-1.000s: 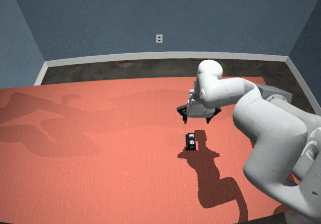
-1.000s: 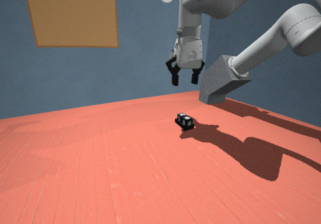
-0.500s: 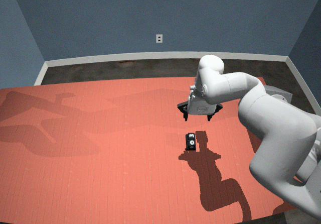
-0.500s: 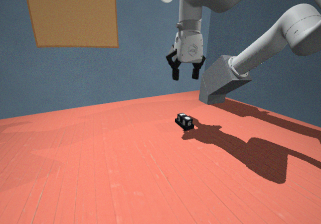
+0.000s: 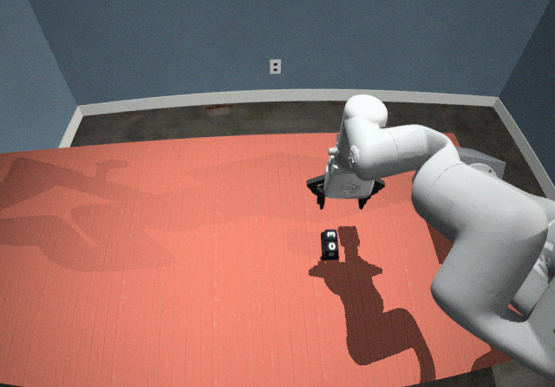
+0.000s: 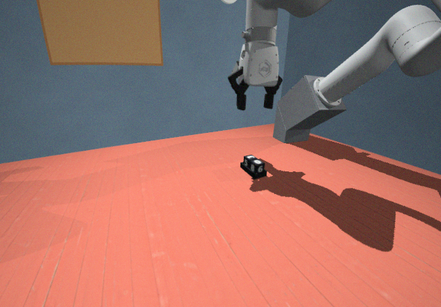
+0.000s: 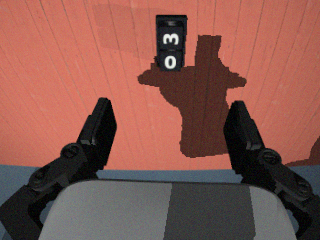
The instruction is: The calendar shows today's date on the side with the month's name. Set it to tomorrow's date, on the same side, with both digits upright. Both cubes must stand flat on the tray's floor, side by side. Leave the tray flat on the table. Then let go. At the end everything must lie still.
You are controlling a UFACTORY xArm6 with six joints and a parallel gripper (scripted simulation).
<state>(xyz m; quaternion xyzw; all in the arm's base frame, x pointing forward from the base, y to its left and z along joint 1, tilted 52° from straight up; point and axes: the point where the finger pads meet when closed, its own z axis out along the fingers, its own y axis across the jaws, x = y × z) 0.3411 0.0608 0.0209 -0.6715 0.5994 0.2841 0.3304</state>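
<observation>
A small black calendar tray (image 5: 329,245) stands on the red table with two dark cubes side by side in it. Their top faces show 3 (image 7: 171,39) and 0 (image 7: 171,62) in the wrist view. In the exterior view the tray (image 6: 253,167) shows side faces that read about 5 and 6, small and blurred. My gripper (image 6: 254,99) hangs high above the table, open and empty, with its fingers pointing down. It also shows in the top view (image 5: 341,202), beyond the tray. In the wrist view my gripper (image 7: 170,113) has the tray ahead of its fingers.
The arm's grey base block (image 6: 302,109) stands at the table's right side. The arm's dark shadow (image 6: 331,204) falls across the table right of the tray. A brown board (image 6: 101,24) and a clock hang on the blue wall.
</observation>
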